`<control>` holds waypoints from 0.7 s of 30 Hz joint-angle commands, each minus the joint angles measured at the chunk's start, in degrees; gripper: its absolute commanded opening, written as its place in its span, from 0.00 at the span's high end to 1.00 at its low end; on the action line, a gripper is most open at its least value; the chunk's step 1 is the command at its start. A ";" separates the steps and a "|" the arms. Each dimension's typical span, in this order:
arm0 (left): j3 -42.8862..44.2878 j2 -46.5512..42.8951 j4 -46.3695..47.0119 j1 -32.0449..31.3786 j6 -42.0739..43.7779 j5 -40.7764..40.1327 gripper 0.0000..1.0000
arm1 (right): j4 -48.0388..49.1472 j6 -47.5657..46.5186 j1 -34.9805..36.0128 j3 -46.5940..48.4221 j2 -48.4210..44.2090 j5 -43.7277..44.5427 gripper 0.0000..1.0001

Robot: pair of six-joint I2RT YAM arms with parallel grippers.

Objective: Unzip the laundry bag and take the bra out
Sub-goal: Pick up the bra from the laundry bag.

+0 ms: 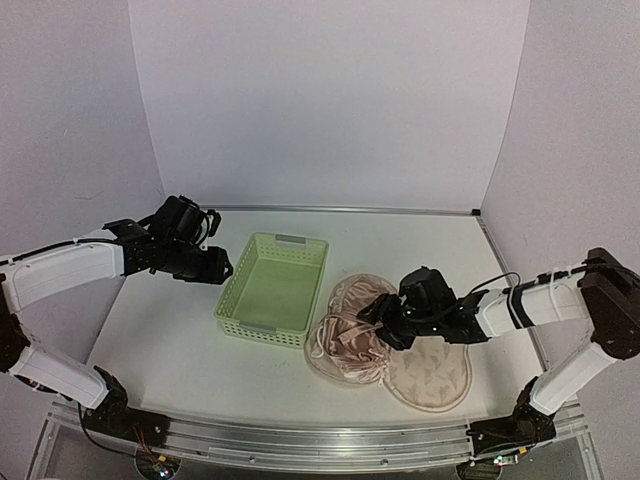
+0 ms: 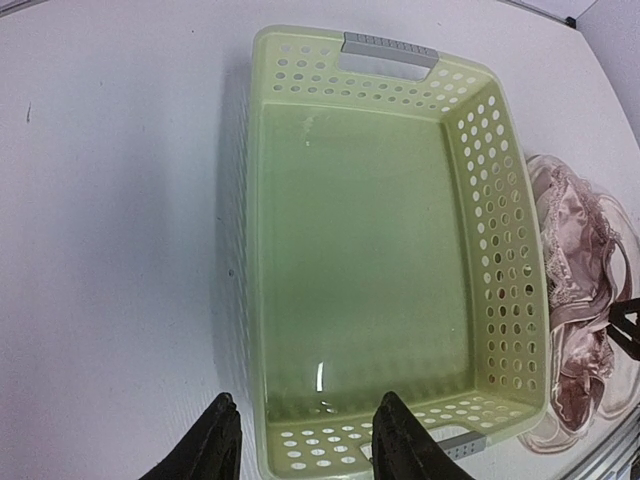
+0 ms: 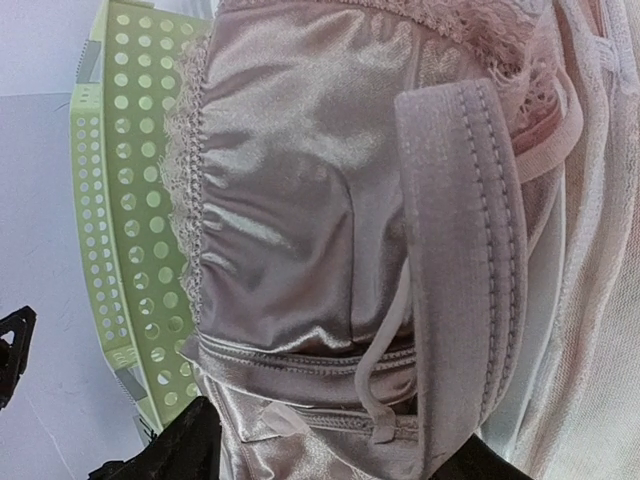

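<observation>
A: Where the overhead view shows pink cloth just right of centre, is that the bra (image 1: 348,350)?

B: Yes. It lies crumpled on top of the opened laundry bag (image 1: 437,382), low in the frame and right of centre. One round half of the bag spreads toward the lower right, with small motifs on its upturned face. The other half shows above the bra, just beside the green basket (image 1: 290,241).

A: So the bag is unzipped?

B: It lies spread in two lobes on the table (image 1: 165,340), and the bra rests on it rather than shut inside.

A: What about the right gripper (image 1: 386,328)?

B: It hangs low over the bra's right side. In its wrist view the two dark fingers stand wide apart at the bottom edge, one on each side of a satin cup and a wide stitched band. The cloth between them lies smooth, not pinched, so the jaws are released.

A: And the left gripper (image 1: 222,268)?

B: It is left of centre, near the basket's upper left corner. In its wrist view the fingers are parted and grasp nothing, with the basket's rim showing between them.
</observation>
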 commanded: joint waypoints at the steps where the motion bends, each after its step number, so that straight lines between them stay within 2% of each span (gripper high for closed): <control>1: 0.86 -1.99 0.51 -0.23 -0.55 0.37 0.55 | 3.16 0.78 -0.11 2.90 1.41 0.70 0.36; 7: 0.90 -2.23 0.51 -0.25 -0.22 0.19 0.55 | 4.79 0.81 -0.13 3.95 3.67 2.10 0.48; 11: 1.03 -2.23 0.51 -0.21 -0.20 0.10 0.55 | 5.38 0.83 -0.08 4.60 4.58 2.10 0.61; 15: 1.19 -2.29 0.42 -0.20 -0.07 0.02 0.55 | 5.58 0.82 -0.14 4.59 4.78 2.61 0.80; 18: 1.47 -2.25 0.29 -0.23 0.06 0.05 0.55 | 5.59 0.55 -0.15 4.54 4.30 2.68 0.98; 21: 1.89 -2.20 0.12 -0.26 0.13 0.10 0.55 | 5.74 0.15 -0.11 4.25 3.21 2.46 1.00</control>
